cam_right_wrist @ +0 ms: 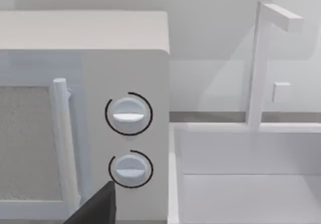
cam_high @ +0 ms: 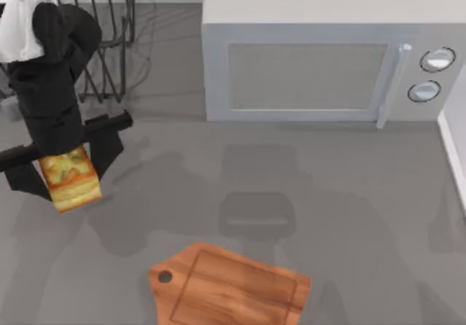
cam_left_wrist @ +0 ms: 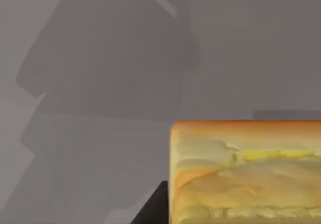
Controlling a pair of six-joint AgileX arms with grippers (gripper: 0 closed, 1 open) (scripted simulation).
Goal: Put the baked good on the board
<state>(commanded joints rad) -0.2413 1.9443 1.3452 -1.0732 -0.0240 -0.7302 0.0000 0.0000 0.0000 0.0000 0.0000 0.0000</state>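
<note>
Baked good [cam_high: 69, 178] between left tool [cam_high: 64, 166] fingers

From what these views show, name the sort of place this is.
Likely a kitchen counter: a microwave with two dials at the back, a wire rack beside it, a wooden cutting board in front, and a sink beside the microwave.

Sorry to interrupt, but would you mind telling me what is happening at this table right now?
The left gripper is shut on the baked good, holding it above the table's left side. The board lies bare at the near edge, near the middle, so the baked good has yet to reach it. A microwave stands at the back.
</note>
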